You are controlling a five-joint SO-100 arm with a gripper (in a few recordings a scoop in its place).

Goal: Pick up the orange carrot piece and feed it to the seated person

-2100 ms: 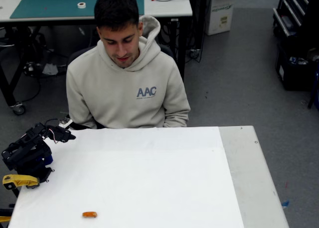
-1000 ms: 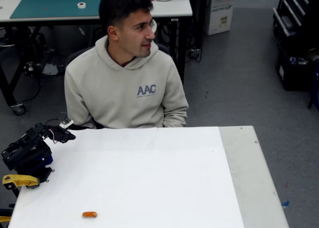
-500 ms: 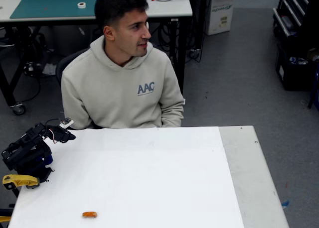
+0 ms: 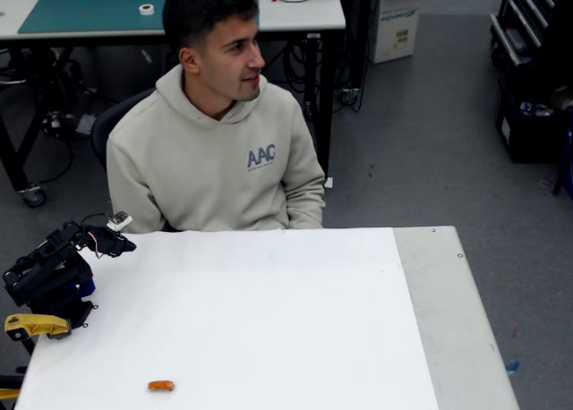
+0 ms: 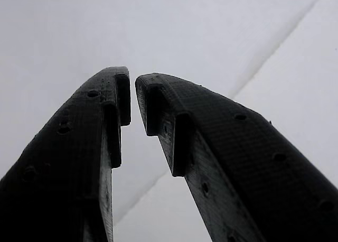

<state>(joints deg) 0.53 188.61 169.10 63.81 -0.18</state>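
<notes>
Carrot piece point(image 4: 161, 386) lies near the table's point(image 4: 269, 320) front-left edge; gripper point(image 5: 132, 102), nearly closed and empty, could nudge the tiny stub off that edge.

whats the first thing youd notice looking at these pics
The seated person in a beige hoodie stands out first, sitting at the far edge of the white table with head turned toward the picture's right. Next is the tiny orange carrot piece, lying alone near the table's front left. The folded black arm sits at the left edge, and the wrist view shows its gripper empty, tips nearly together over the white surface.
</notes>
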